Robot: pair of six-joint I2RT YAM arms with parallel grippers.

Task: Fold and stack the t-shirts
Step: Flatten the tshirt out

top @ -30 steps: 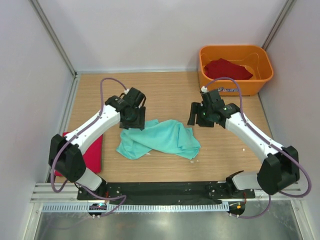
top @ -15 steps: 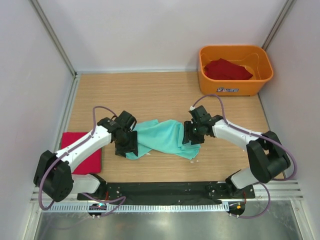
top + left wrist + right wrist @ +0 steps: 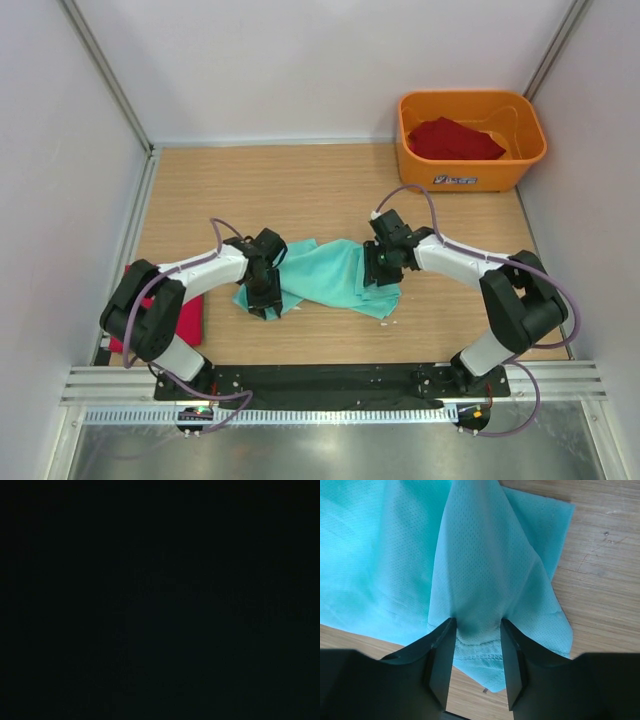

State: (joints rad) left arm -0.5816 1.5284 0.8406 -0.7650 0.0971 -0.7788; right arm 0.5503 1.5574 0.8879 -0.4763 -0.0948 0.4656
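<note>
A crumpled mint-green t-shirt (image 3: 330, 275) lies mid-table. My left gripper (image 3: 265, 300) presses down on its left end; its own wrist view is black, so its jaws do not show. My right gripper (image 3: 380, 275) is down on the shirt's right end. In the right wrist view the mint-green cloth (image 3: 470, 555) rises in a ridge between the two dark fingers (image 3: 440, 650), which stand apart and touch it on both sides near the stitched hem. The right gripper (image 3: 476, 630) is open. A folded deep red t-shirt (image 3: 185, 310) lies at the left edge. Another red t-shirt (image 3: 455, 138) sits in the tub.
An orange plastic tub (image 3: 470, 178) stands at the back right corner. White walls close in the wooden table (image 3: 300, 190) at the back and on both sides. A black rail (image 3: 320, 380) runs along the near edge.
Both arms have come down and toward the near edge onto the shirt's ends. The right fingers now straddle a fold of the cloth.
</note>
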